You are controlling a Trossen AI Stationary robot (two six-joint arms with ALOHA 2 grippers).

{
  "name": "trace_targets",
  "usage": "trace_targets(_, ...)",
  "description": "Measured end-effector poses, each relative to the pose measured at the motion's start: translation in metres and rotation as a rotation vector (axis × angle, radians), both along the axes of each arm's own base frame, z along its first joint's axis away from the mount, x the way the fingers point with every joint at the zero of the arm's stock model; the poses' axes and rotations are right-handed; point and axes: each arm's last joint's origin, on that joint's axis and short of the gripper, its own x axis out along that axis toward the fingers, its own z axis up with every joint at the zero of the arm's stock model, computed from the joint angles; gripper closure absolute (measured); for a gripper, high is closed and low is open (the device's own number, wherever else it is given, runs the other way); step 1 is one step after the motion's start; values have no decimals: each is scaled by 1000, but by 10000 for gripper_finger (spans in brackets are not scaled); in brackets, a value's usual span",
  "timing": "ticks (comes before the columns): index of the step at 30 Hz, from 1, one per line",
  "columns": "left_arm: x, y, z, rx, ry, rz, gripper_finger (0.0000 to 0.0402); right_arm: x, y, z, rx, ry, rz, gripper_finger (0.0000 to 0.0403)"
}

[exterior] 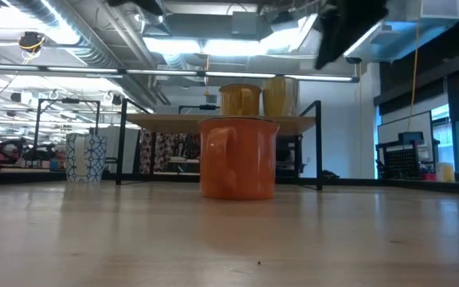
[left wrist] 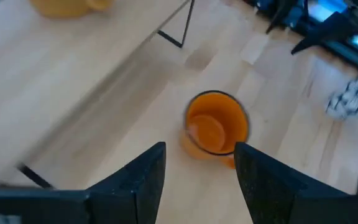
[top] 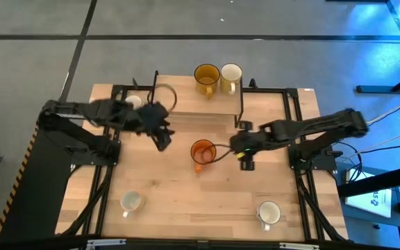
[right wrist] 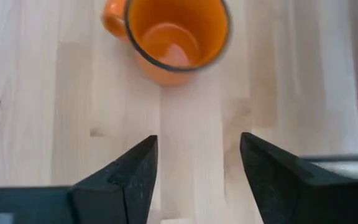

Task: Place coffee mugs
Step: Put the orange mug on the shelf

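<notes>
- A light wooden table (top: 186, 194) fills the middle of the high view, standing on a grey floor (top: 186, 17).
- A raised wooden shelf (top: 186, 97) on a thin black frame (top: 242, 104) sits at the table's far edge, near its middle.
- In the low view, a white mug with a blue pattern (exterior: 86, 158) stands on the table, towards the left.
- Ducts and strip lights (exterior: 174, 48) run across the ceiling.

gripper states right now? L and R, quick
Left gripper: open, empty, above the table beside the orange mug.
Right gripper: open, empty, on that mug's other side.
</notes>
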Motion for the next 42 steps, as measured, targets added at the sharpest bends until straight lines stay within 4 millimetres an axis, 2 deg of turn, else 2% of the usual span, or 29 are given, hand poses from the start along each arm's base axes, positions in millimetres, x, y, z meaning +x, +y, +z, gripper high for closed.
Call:
trace_targets(4,16,-43,-18,-39,-19,108,217,-29,-6,-7,23,-102,-58,193)
trace_targets(8,40,-83,-50,-68,-1,194,217,-45,-10,-8,39,-200,-63,194)
trace_targets(13,68,-124,-99,-26,-17,288,217,-51,-11,-6,14,-225,-39,193)
trace_targets(17,87,-143,-134,88,-85,345,217,-51,-11,-7,-9,-223,-5,193)
trace_targets(23,104,-156,-170,204,-128,375,217,-51,-11,-7,-17,-212,4,194)
trace_targets(33,123,-166,-222,243,-111,377,217,-51,-11,-7,-26,-211,19,194)
trace_targets(36,125,-165,-229,256,-97,381,217,-51,-11,-7,-26,-210,19,194)
trace_targets(42,129,-155,-229,265,-94,406,218,-51,-11,-7,-18,-209,24,194)
